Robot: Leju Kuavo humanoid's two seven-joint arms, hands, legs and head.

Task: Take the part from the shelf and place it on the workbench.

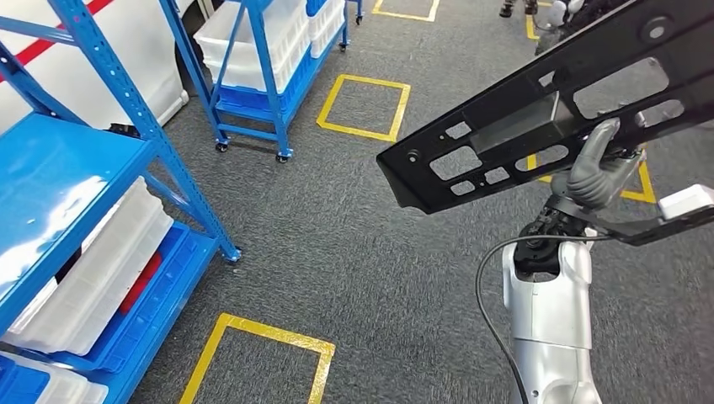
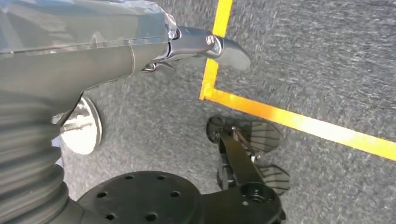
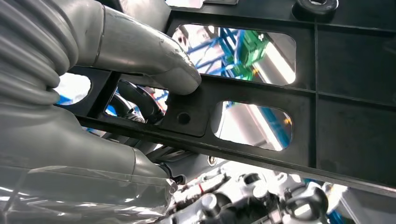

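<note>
A thick grey thumb [image 3: 159, 70] presses on a crossbar of the long black plastic panel with rectangular cut-outs [image 1: 539, 118], while darker fingers [image 3: 140, 100] hook through one opening from behind: the robot's right hand [image 1: 599, 164] grips the part firmly. The panel is carried aloft at a slant above the grey carpet floor [image 1: 354, 244], well apart from any shelf, its narrow end pointing toward the racks. A black cable [image 1: 488, 286] loops beside the silver right forearm [image 1: 551, 328].

The left hand [image 2: 140, 51] hangs over the carpet beside a yellow tape line [image 2: 299, 123]; a grey fingertip juts out, and the hand is open.

Two blue steel shelving racks stand on the floor: the near one [image 1: 76, 177] on the left, holding white plastic bins [image 1: 93, 278], and a wheeled one [image 1: 253, 93] farther back, also loaded with white bins. Only one yellow tape square can be seen in full on the carpet: the one in the middle [image 1: 364, 105].
</note>
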